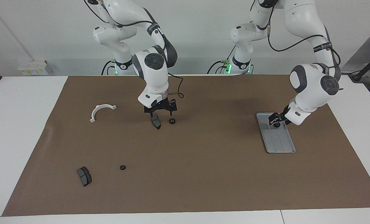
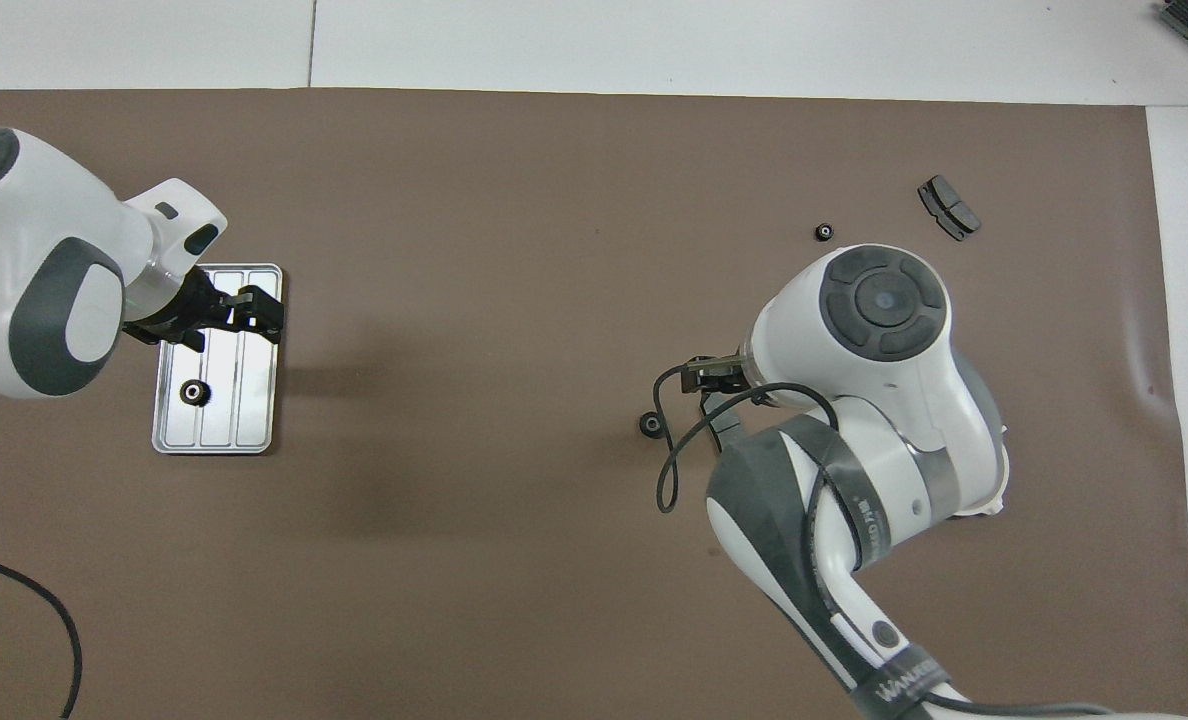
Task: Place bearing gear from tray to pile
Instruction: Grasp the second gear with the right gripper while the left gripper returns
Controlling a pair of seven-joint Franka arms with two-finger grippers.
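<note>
We see tray [image 1: 280, 141] on table [image 1: 203, 174] at left arm's end, one bearing gear [image 2: 192, 392] lying in it. Left end effector [image 2: 254, 312] hangs over tray, fingers apart, holding nothing. Right end effector [image 1: 160, 109] sits low over dark brake pad [image 1: 155, 121]; its fingers are wide open. Second gear [image 1: 172, 121] just beside that pad. White half-ring bracket [image 1: 101, 111], another pad [image 1: 84, 176], third gear [image 1: 122, 167] lie well apart from tray, toward right arm's end.
</note>
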